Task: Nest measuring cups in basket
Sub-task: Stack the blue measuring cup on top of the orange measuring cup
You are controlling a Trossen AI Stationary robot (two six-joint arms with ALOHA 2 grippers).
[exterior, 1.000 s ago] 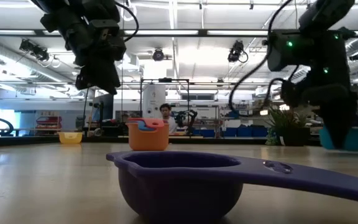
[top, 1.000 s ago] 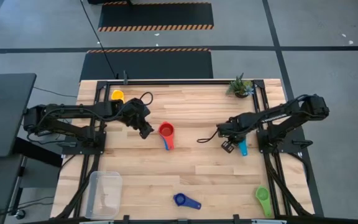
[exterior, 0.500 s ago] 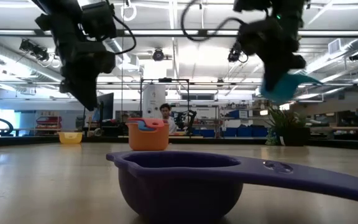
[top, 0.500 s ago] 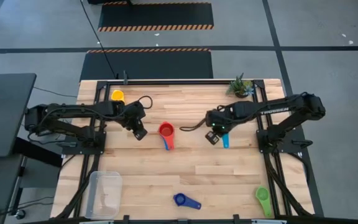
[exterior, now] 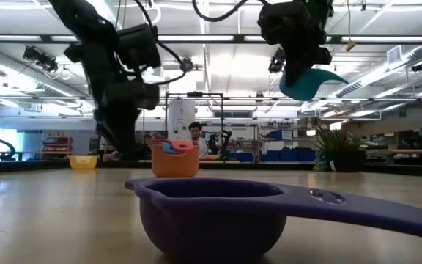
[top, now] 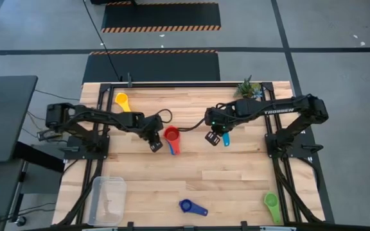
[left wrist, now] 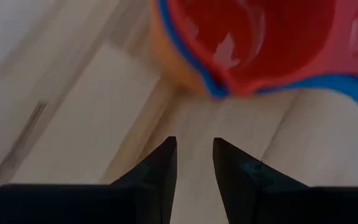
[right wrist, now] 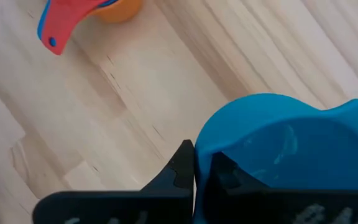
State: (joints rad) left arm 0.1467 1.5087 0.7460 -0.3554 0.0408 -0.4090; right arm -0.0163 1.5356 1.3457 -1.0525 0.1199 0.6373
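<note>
From above, the left gripper [top: 155, 145] sits just left of the red cup [top: 171, 135], nested in orange and blue mid-table; the basket [top: 108, 200] lies near left. Low view: the right gripper [exterior: 297, 55] holds the light blue cup [exterior: 308, 81] aloft. Left wrist view: its fingers [left wrist: 160, 173] are narrowly parted, empty.

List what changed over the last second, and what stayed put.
The right gripper carried the light blue cup off the table's right side toward the red stack in the middle, lifting it clear of the table. The left gripper pulled back, then came in beside the stack. The stack, yellow cup, dark blue cup, green cup and basket stayed put.
</note>
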